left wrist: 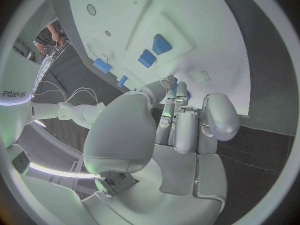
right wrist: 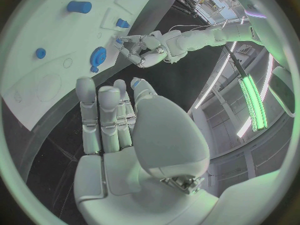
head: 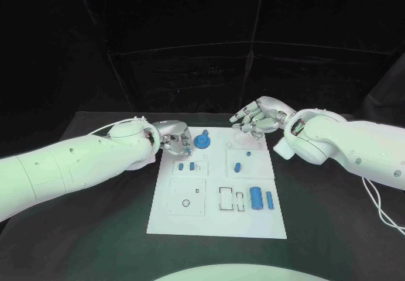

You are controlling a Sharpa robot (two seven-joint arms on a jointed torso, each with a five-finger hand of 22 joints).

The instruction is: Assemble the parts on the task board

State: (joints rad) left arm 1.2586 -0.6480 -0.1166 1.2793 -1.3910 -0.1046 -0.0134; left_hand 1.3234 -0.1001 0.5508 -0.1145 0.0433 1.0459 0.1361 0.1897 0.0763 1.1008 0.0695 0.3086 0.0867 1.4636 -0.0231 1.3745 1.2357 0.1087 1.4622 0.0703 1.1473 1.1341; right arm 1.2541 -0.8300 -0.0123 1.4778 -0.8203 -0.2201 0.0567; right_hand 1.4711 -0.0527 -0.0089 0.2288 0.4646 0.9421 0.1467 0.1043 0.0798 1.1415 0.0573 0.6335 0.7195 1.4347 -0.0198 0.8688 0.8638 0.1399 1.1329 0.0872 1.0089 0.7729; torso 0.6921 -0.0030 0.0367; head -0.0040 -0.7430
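The white task board (head: 218, 219) lies in the middle of the black table. A blue gear (head: 202, 141) sits near its far edge and shows again as the gear (right wrist: 98, 56). Two small blue parts (head: 186, 166) stand left of centre, and two blue cylinders (head: 263, 199) stand at the near right. My left hand (head: 173, 140) hovers at the board's far left edge, just left of the gear. Its fingers (left wrist: 178, 115) are drawn together against the thumb. A trace of blue shows at their tips; I cannot tell if it is a part. My right hand (head: 260, 122) hangs over the far right corner, holding nothing.
More small blue parts (head: 239, 167) sit in the board's middle right plate. A black ring (head: 185, 203) lies on the near left plate. Black table (head: 93, 234) surrounds the board on all sides. A white cable (head: 380, 205) trails from my right arm.
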